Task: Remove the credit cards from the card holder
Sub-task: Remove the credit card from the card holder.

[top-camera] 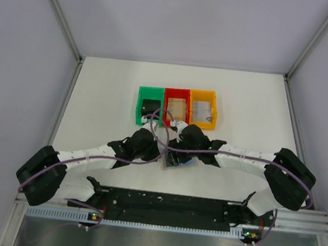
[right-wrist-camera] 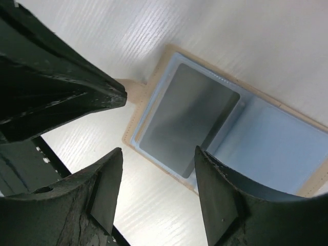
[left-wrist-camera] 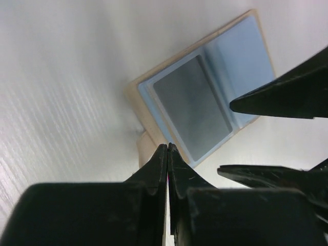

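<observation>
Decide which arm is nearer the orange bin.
Right. The right arm ends short of the red bin; the left arm ends further left, short of the green bin.

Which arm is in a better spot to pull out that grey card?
The right one, probably. The right claw hangs open over the grey card in the card holder. The left claw is shut, at the holder's tan edge.
</observation>
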Controlling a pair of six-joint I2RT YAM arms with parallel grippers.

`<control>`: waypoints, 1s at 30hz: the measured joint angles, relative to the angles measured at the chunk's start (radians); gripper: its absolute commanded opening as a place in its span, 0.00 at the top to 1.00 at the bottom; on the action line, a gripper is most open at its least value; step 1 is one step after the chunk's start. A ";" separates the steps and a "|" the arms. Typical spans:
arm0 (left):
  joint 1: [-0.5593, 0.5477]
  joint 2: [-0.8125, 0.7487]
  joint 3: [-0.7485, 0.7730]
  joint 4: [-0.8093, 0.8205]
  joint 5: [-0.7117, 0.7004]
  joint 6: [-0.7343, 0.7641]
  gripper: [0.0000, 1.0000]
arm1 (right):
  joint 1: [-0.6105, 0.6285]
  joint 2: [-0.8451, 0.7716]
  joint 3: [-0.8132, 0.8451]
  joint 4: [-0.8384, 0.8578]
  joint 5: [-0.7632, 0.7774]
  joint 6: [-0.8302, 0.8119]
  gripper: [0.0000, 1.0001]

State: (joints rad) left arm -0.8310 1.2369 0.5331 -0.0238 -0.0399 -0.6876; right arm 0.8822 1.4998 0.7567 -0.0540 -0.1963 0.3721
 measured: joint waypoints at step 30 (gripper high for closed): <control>0.029 -0.011 -0.126 0.021 -0.006 -0.097 1.00 | 0.214 0.170 0.179 -0.208 0.378 -0.106 0.29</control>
State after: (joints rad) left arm -0.8024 1.2259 0.4072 -0.0029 -0.0460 -0.7849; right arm 1.0958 1.6699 0.9356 -0.2619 0.1814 0.2657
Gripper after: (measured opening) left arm 0.008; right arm 0.716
